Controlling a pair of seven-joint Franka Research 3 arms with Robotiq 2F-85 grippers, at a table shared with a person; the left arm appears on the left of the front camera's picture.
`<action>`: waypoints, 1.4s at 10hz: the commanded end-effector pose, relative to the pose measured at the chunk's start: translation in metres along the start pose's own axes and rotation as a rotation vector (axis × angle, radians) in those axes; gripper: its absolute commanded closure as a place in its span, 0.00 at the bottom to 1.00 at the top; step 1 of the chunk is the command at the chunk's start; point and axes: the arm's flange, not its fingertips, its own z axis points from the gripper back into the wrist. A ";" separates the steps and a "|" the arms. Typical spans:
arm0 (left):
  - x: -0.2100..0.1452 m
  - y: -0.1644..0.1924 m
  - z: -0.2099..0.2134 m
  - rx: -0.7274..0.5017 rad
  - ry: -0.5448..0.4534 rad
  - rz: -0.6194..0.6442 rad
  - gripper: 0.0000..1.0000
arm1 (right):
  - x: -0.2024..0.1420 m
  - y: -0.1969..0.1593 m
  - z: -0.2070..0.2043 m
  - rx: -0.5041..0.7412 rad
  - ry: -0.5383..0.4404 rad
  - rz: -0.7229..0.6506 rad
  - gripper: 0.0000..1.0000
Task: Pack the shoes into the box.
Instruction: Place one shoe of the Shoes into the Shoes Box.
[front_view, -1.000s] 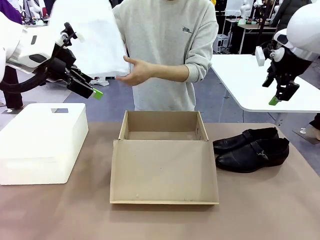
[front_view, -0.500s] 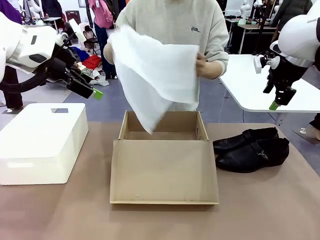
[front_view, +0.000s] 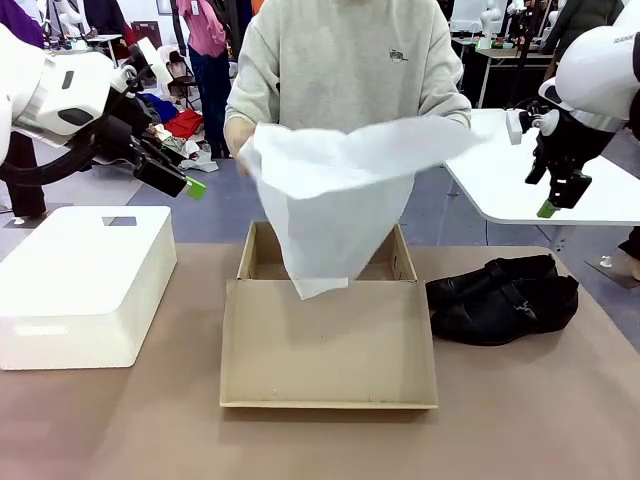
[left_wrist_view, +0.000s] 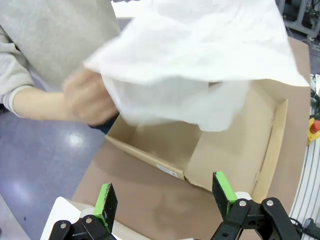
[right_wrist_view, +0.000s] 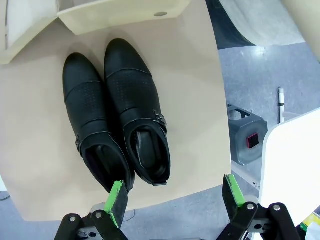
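The shoes (front_view: 502, 296) are a glossy black pair lying side by side on the table, right of the box; the right wrist view looks straight down on the shoes (right_wrist_view: 117, 112). The tan cardboard box (front_view: 328, 340) stands open at the table's middle, its flap lid lying flat toward me. A person holds a white tissue sheet (front_view: 335, 190) spread above the box (left_wrist_view: 235, 145), its tip hanging into it. My left gripper (front_view: 185, 183) hangs open high at the left; its green pads (left_wrist_view: 105, 199) frame nothing. My right gripper (front_view: 555, 200) is open high above the shoes.
A larger white foam box (front_view: 82, 282) sits at the table's left. A white table (front_view: 540, 170) stands beyond the far right corner. The person stands at the far edge with both hands (left_wrist_view: 90, 102) raised over the box.
The person has shaken the tissue sheet out and brought it down over the box. My right gripper shifted slightly; the left arm stayed still.
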 end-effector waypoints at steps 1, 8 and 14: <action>0.000 0.001 0.000 -0.008 -0.008 0.004 0.00 | 0.000 0.000 0.000 0.000 0.000 0.001 0.00; 0.000 0.001 0.000 -0.008 -0.008 0.004 0.00 | -0.028 -0.022 -0.067 0.058 0.011 0.098 0.00; 0.000 0.001 0.000 -0.008 -0.008 0.004 0.00 | -0.033 -0.033 -0.106 0.123 -0.011 0.085 0.00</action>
